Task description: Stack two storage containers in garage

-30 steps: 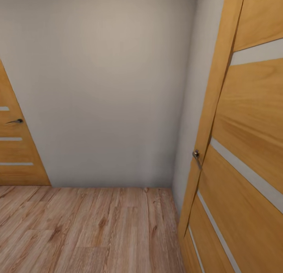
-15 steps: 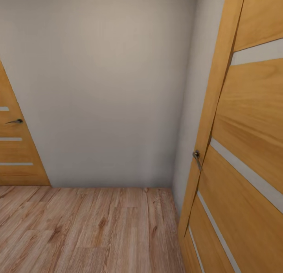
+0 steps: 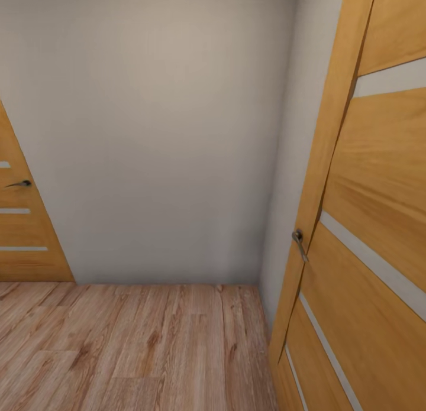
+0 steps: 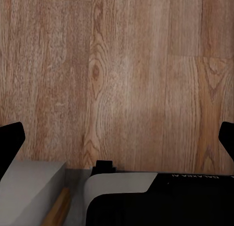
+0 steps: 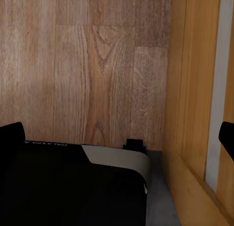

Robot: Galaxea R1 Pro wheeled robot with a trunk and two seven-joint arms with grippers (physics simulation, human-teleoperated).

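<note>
Above the wood plank floor (image 4: 122, 75), both tools wide apart and empty, left tool (image 4: 117, 138), right tool (image 5: 122, 138).

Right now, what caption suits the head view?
Corner of grey wall between two wooden doors, above plank floor.

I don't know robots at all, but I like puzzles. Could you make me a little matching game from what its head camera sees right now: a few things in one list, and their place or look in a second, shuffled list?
Things:
1. near wooden door
2. far wooden door
3. wall
4. plank floor

Place or look:
A. pale grey, plain, straight ahead
B. light brown wood grain, along the bottom of the view
C. at the view's left edge, small, with a dark handle
D. at the view's right, large and close, with pale stripes and a metal handle

Pairs: 1-D, 2-C, 3-A, 4-B
</note>
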